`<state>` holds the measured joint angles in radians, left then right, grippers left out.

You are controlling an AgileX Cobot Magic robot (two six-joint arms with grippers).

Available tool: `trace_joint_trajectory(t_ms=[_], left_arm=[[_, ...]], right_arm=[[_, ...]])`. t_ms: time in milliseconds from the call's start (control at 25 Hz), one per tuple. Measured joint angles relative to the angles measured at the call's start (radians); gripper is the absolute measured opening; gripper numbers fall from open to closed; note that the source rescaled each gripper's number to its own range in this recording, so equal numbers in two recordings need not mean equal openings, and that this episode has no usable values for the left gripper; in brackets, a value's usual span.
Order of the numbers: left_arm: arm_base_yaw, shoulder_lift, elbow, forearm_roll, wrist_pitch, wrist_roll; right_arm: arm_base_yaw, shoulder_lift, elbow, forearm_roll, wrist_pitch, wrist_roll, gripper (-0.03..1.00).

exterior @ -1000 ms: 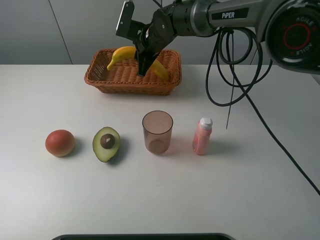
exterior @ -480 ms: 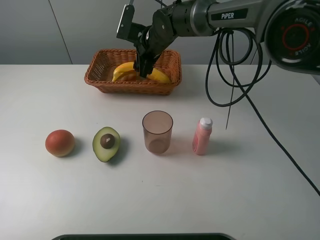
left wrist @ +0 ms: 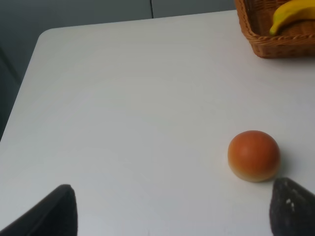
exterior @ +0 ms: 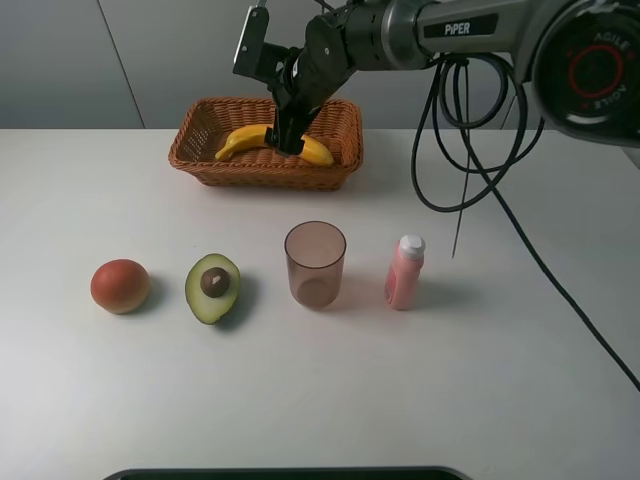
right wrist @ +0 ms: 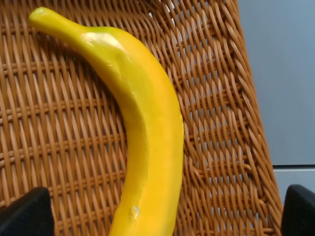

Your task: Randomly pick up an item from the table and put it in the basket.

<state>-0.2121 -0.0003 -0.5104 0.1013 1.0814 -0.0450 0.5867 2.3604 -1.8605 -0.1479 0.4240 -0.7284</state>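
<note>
You can see the banana (exterior: 262, 137) lying in the basket (exterior: 200, 156) at the table's (exterior: 500, 380) far side, your right gripper (exterior: 286, 146) spread wide above it, and your left gripper (left wrist: 172, 209) equally empty-handed high over the table

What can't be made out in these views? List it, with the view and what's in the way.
- Exterior high: the middle of the banana, hidden behind the right gripper.
- Right wrist: one end of the banana, cut off by the frame edge.
- Left wrist: most of the left gripper, since only two dark tips show at the frame edge, and most of the basket, also cut off.
- Exterior high: any print on the pink bottle, too small to read.
</note>
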Motion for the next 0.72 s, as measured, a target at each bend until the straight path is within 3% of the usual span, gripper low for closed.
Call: trace_joint_trajectory(t_ms=[240, 480, 720], left_arm=[[0.0, 0.0, 0.0, 0.0, 0.0, 0.0], [0.0, 0.0, 0.0, 0.0, 0.0, 0.0], [0.0, 0.0, 0.0, 0.0, 0.0, 0.0]], right_arm=[[-0.035, -0.166, 0.0, 0.051, 0.126, 0.023, 1.0], [-0.201, -0.421, -0.002, 0.249, 0.272, 0.103, 1.0], [-0.367, -0.645, -0.006, 0.281, 0.49, 0.214, 1.0]])
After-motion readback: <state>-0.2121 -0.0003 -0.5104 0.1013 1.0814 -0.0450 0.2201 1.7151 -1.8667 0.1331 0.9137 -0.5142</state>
